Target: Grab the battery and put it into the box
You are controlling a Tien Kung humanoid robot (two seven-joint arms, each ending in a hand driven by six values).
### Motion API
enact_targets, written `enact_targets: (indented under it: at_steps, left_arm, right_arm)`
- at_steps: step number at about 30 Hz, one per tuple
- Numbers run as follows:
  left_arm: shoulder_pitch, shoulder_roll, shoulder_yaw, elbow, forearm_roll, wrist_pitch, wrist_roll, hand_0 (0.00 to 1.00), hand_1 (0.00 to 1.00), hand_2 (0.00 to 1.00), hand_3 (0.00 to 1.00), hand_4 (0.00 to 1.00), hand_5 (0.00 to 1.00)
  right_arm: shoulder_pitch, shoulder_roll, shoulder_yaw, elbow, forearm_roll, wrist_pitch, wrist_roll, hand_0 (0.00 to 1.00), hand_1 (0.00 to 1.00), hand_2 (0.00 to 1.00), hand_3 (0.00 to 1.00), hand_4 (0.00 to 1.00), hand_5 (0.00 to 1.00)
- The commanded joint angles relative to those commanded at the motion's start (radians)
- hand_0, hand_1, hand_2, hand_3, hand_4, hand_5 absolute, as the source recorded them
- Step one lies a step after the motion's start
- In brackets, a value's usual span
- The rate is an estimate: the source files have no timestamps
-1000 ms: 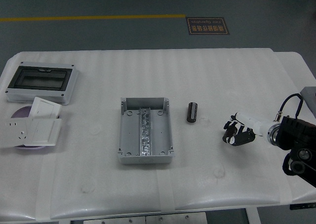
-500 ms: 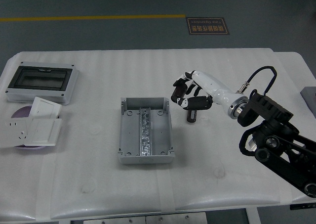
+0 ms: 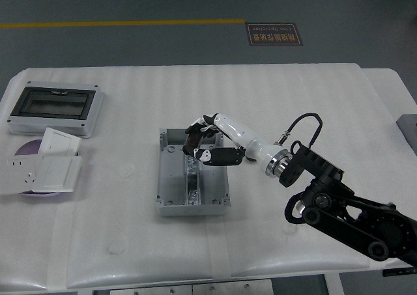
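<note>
The open grey box [image 3: 193, 200] sits at the table's middle with a metal rail along its floor. My right hand [image 3: 198, 145] reaches in from the right and hovers over the middle of the box's far part. Its fingers [image 3: 207, 121] are curled around a small dark cylinder, the battery [image 3: 193, 140], held above the box's inside. To the right of the box lies another dark cylinder, mostly hidden; my white forearm [image 3: 244, 140] crosses it. My left hand is not in view.
A grey enclosure with a dark window [image 3: 53, 106] stands at the far left. White socket plates [image 3: 42, 168] lie on a purple disc in front of it. My black right arm [image 3: 345, 213] fills the lower right of the table.
My right hand came in from the right edge, passed over the dark cylinder beside the box, then moved left. It is now above the box, and that cylinder is still at its spot.
</note>
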Motion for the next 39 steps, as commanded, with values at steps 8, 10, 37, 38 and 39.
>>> enact_targets:
  at_steps: [8,10,37,38,39]
  left_arm:
    - [-0.003,0.001,0.001,0.0,0.001,0.001,-0.001,0.638,0.574,0.544,0.607,0.373,0.002]
    - [-0.003,0.0,0.003,0.0,-0.002,0.001,-0.001,0.638,0.574,0.544,0.607,0.373,0.002]
    - [-0.008,0.0,-0.001,-0.001,0.004,-0.005,0.001,0.638,0.567,0.537,0.564,0.353,0.002]
    - [-0.008,0.0,-0.001,-0.001,0.004,-0.005,0.001,0.638,0.567,0.537,0.564,0.353,0.002]
    - [-0.008,0.0,-0.002,-0.001,0.005,-0.005,0.001,0.638,0.567,0.537,0.564,0.353,0.002]
  right_arm:
    - [0.002,-0.027,-0.047,-0.028,0.025,0.003,0.017,0.763,0.713,0.737,0.762,0.555,0.265]
    - [0.0,-0.031,-0.058,-0.037,0.026,0.005,0.018,0.763,0.713,0.737,0.762,0.555,0.265]
    - [-0.002,-0.037,-0.04,-0.059,0.006,0.017,-0.009,0.877,0.8,0.823,0.928,0.931,0.465]
    - [-0.003,-0.037,-0.039,-0.06,0.007,0.016,-0.009,0.877,0.8,0.823,0.928,0.931,0.465]
    - [-0.003,-0.038,-0.038,-0.06,0.008,0.015,-0.009,0.877,0.8,0.823,0.928,0.931,0.465]
